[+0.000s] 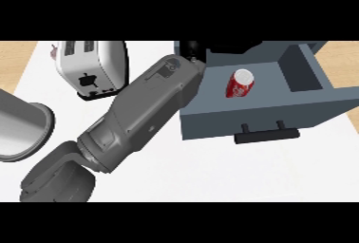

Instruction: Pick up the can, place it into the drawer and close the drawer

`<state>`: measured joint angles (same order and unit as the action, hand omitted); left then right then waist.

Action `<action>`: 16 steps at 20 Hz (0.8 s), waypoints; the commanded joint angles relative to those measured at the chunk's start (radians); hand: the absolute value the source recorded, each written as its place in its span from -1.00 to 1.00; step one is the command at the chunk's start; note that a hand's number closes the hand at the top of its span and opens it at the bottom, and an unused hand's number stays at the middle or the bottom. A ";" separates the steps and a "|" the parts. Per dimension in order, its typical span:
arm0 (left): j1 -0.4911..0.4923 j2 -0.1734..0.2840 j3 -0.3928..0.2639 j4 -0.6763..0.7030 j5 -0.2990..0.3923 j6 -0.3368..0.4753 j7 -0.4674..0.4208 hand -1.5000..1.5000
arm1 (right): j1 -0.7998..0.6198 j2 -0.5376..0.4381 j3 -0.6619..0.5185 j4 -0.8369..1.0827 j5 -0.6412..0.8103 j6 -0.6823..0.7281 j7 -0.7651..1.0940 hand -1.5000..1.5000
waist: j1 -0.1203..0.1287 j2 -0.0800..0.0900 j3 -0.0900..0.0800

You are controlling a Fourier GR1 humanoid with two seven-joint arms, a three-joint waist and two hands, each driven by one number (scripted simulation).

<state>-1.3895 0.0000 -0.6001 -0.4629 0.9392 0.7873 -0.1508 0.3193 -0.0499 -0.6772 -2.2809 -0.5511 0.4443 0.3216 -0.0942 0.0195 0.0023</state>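
A red can [239, 84] with a white top lies inside the open blue-grey drawer [231, 118], near the middle of its compartment. Nothing touches the can. The drawer's black handle [267, 135] faces me at its front wall. My left forearm crosses the view from the lower left up to the drawer's rear left corner. There the black left hand [191, 48] shows only partly, cut off by the view's upper edge, above and left of the can. My right hand does not show.
A silver toaster [91, 66] stands at the back left, beside my forearm. At the left edge sits a grey round pot [21, 126]. The white counter [210, 175] stretches in front of the drawer.
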 commanded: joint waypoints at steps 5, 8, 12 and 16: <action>0.049 0.000 -0.040 -0.043 0.070 0.022 -0.076 -1.00 | -0.055 -0.013 0.011 -0.068 0.104 -0.021 -0.020 -1.00 | 0.009 0.000 -0.001; 0.028 0.000 -0.037 -0.050 0.081 0.011 -0.079 -1.00 | -0.074 -0.085 -0.021 -0.116 0.199 0.037 -0.087 -1.00 | 0.012 0.002 -0.001; 0.008 0.000 -0.013 -0.042 0.098 -0.002 -0.128 -1.00 | -0.074 -0.051 0.026 -0.138 0.267 0.100 -0.181 -1.00 | 0.024 -0.002 -0.001; -0.048 0.000 0.003 0.000 0.102 -0.007 -0.115 -1.00 | -0.138 -0.047 0.088 -0.156 0.436 0.083 -0.226 -1.00 | 0.049 -0.001 -0.001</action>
<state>-1.3948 0.0000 -0.6128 -0.4912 1.0360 0.7874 -0.2711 0.2096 -0.1022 -0.6244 -2.3717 -0.2709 0.5196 0.1386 -0.0664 0.0200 0.0012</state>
